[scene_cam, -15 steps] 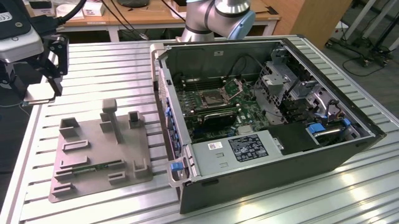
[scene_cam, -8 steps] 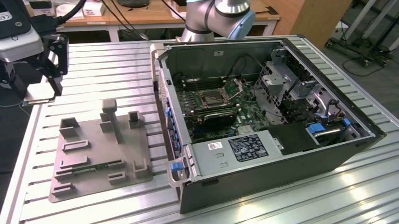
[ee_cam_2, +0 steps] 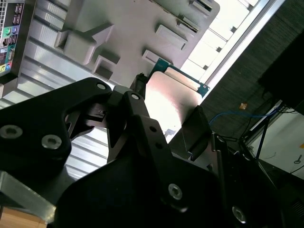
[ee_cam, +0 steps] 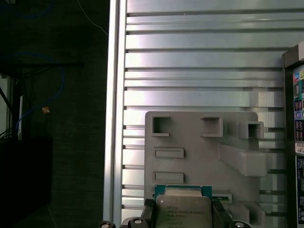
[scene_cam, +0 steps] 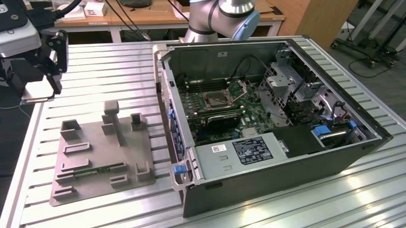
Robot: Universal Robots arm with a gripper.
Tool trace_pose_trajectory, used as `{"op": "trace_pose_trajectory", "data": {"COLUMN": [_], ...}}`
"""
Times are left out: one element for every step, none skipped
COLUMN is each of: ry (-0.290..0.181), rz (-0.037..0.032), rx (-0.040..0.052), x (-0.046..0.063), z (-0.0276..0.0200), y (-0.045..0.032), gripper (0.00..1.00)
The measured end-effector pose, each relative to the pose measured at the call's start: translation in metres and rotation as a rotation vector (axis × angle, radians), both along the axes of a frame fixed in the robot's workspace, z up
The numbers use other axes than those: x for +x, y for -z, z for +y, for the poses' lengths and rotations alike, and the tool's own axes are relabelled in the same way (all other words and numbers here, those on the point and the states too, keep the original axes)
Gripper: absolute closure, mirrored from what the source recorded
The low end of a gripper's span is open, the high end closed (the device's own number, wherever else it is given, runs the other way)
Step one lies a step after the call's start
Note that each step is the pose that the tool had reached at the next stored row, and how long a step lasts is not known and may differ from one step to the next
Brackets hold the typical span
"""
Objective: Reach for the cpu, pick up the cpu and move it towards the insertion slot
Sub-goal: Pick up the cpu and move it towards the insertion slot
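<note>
The cpu chip (ee_cam: 183, 206) is pinched by its two edges in the gripper (ee_cam: 183, 219), up in the air near the grey tray (ee_cam: 199, 142). It is well apart from the slot (scene_cam: 216, 99) inside the computer box (scene_cam: 273, 161). The hold is only on thin edges, so a bump or quick swing could make it slip and fall.

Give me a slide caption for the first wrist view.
Gripper holds the cpu by its edges, grey fixture tray and slatted table behind.

Glossy metal cpu (ee_cam: 183, 211), ribbed metal table (ee_cam: 190, 57)
</note>
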State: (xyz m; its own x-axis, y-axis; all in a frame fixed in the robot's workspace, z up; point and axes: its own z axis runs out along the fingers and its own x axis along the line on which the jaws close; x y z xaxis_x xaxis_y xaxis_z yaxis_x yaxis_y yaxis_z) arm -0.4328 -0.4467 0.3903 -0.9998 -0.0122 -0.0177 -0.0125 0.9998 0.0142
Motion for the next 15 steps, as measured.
{"op": "trace_pose_trajectory", "data": {"ry": [0.000, 0.000, 0.000, 0.000, 0.000, 0.000, 0.000, 0.000, 0.000, 0.000, 0.000, 0.000, 0.000, 0.000, 0.000], "rz": [-0.0001, -0.0001, 0.0001, 0.0002, 0.0001, 0.0001, 0.0003, 0.0003, 0.0003, 0.0003, 0.0001, 0.0002, 0.0001, 0.0002, 0.0001], "rx": [0.0001, 0.0000, -0.0001, -0.0001, -0.0001, -0.0001, -0.0001, -0.0002, -0.0002, -0.0002, -0.0001, -0.0001, 0.0000, -0.0001, 0.0000], "x": [0.0000, 0.0000, 0.0000, 0.0000, 0.0000, 0.0001, 0.0003, 0.0006, 0.0011, 0.0019, 0.0028, 0.0038, 0.0050, 0.0058, 0.0062], "z": [0.0000, 0.0000, 0.0000, 0.0000, 0.0000, 0.0000, 0.0000, 0.0000, 0.0000, -0.0001, 0.0000, 0.0000, 0.0000, 0.0000, 0.0000], "y": [0.0000, -0.0001, -0.0003, -0.0003, -0.0003, -0.0004, -0.0005, -0.0005, -0.0005, -0.0004, -0.0004, -0.0004, -0.0003, -0.0004, -0.0004], "gripper": [0.45, 0.45, 0.45, 0.45, 0.45, 0.45, 0.45, 0.45, 0.45, 0.45, 0.45, 0.45, 0.45, 0.45, 0.45]}}
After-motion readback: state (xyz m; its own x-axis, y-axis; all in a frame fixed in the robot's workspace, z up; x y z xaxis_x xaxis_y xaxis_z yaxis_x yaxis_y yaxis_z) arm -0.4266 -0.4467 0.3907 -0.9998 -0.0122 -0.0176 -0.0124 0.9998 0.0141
